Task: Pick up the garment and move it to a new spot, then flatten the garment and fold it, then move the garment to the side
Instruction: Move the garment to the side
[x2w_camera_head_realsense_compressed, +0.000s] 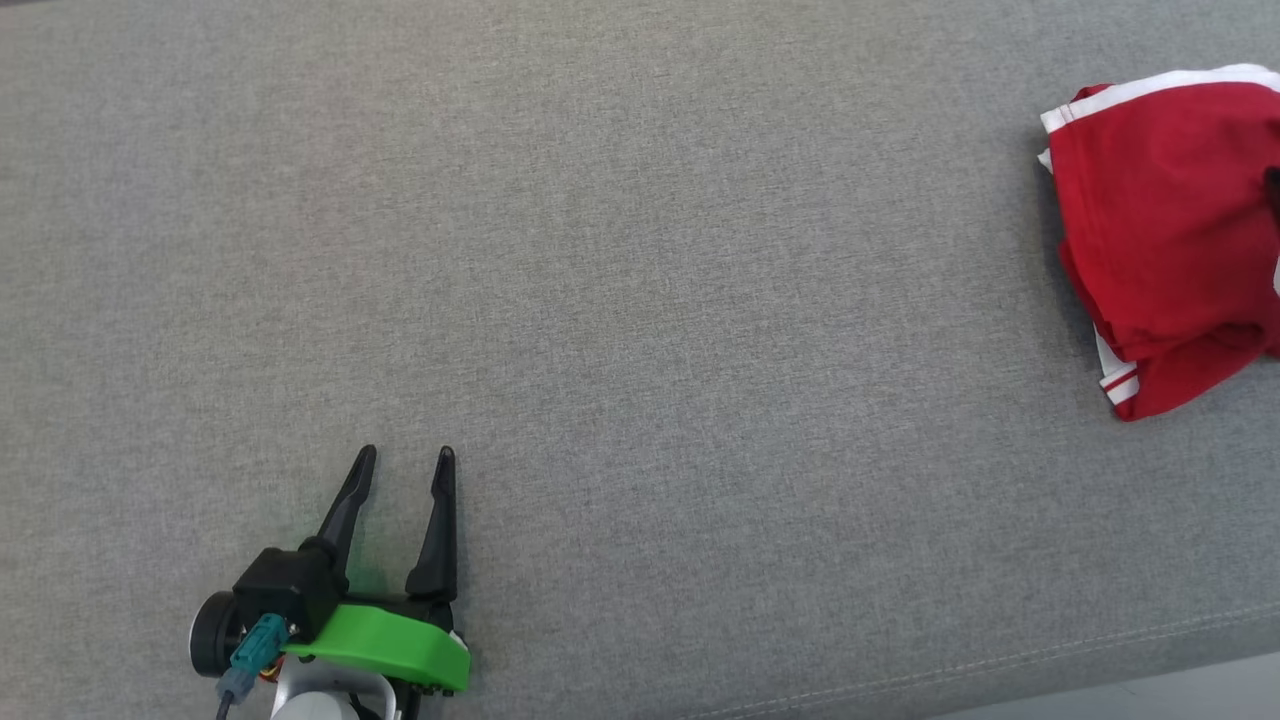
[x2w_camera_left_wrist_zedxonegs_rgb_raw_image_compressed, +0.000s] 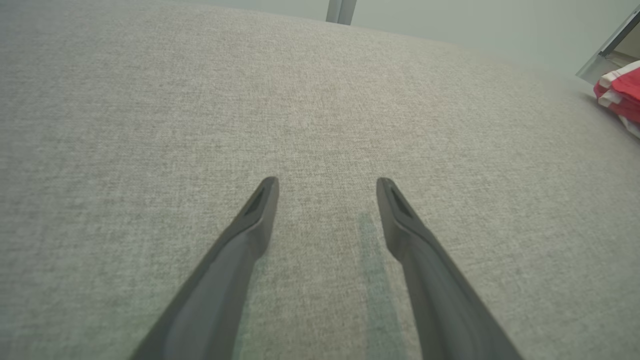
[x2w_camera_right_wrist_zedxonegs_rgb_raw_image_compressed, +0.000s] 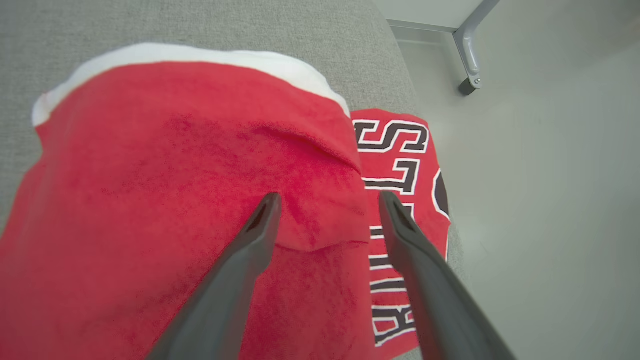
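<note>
1. A wide grey woven-fabric cushion (x2w_camera_head_realsense_compressed: 640, 300) carries everything; a stitched seam runs along its near edge.
2. The red knit garment with white trim bands (x2w_camera_head_realsense_compressed: 1160, 230) lies bunched and partly folded at the cushion's right edge, toward the far side, well apart from the left arm.
3. In the right wrist view, a layer of the garment with black letters outlined in white lies right at the cushion's edge. Beyond it are a pale grey floor (x2w_camera_right_wrist_zedxonegs_rgb_raw_image_compressed: 550, 200) and a grey metal leg (x2w_camera_right_wrist_zedxonegs_rgb_raw_image_compressed: 467, 45).
4. The right gripper (x2w_camera_right_wrist_zedxonegs_rgb_raw_image_compressed: 330, 196) is just above the garment, its two dark fingers spread apart with nothing pinched between them. One finger is over plain red cloth, the other over the lettered part. Whether the fingertips touch the cloth cannot be told.
5. The left gripper (x2w_camera_head_realsense_compressed: 407, 452) is near the cushion's near-left corner, fingers pointing toward the far edge. A bright green plastic housing (x2w_camera_head_realsense_compressed: 385, 640) sits at its base.
6. The left gripper's fingers stand apart and empty, over bare grey fabric.
</note>
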